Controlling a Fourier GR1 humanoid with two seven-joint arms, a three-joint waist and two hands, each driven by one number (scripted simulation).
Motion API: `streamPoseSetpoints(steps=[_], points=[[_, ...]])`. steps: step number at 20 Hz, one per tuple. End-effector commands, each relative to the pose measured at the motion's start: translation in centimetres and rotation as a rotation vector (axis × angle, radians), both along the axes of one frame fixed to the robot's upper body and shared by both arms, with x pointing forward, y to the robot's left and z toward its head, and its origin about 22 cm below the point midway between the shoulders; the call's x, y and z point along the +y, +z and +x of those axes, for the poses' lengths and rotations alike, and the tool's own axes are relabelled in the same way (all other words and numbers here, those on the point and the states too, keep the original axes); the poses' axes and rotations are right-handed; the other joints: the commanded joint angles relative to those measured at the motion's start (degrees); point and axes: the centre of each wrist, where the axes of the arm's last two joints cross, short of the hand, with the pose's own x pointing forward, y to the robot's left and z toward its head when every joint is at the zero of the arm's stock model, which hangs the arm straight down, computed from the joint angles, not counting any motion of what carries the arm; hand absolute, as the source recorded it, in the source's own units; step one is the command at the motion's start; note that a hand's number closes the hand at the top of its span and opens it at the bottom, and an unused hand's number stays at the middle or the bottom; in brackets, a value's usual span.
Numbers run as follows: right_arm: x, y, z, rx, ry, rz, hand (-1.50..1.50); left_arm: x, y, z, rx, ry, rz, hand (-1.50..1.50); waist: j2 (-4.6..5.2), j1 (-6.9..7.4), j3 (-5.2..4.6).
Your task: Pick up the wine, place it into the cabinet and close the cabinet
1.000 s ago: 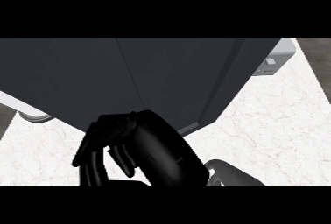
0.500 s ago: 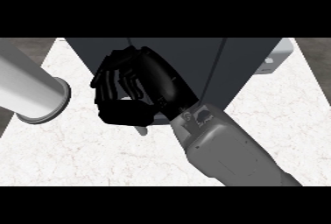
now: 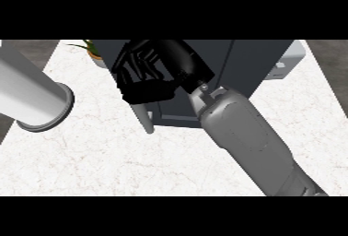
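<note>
No wine bottle shows anywhere in the head view. The dark cabinet (image 3: 255, 64) stands at the back of the white counter (image 3: 136, 161). My right hand (image 3: 159, 69) is up against its front, with the fingers curled downward over the door's left part. A thin grey handle bar (image 3: 144, 119) sticks out below the hand; I cannot tell whether the fingers hold it. The grey right forearm (image 3: 245, 138) runs in from the lower right. A pale grey cylinder stands on the counter at the left edge; my left arm is out of view.
A potted plant (image 3: 92, 50) stands at the back left beside the cabinet. A pale grey object (image 3: 285, 64) sits behind the cabinet's right side. Bare marble counter lies in front.
The right hand has risen from the lower middle up to the cabinet's front, and its forearm now shows. The standing cylinder at the left, mostly hidden before, now shows clear. The cabinet looks smaller and farther back.
</note>
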Motion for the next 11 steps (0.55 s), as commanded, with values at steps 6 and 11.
streamPoseSetpoints(steps=[6,11], points=[[-6.1,0.0,5.4,-0.026,-0.186,-0.033,1.50,-2.0,-1.1,1.5,0.009,0.003,-0.018,-1.50,1.50,-0.35,0.33],[-4.8,0.2,5.4,-0.035,-0.157,-0.049,1.50,-2.4,-1.3,3.6,0.008,0.016,-0.007,-1.50,1.58,-1.32,0.32]])
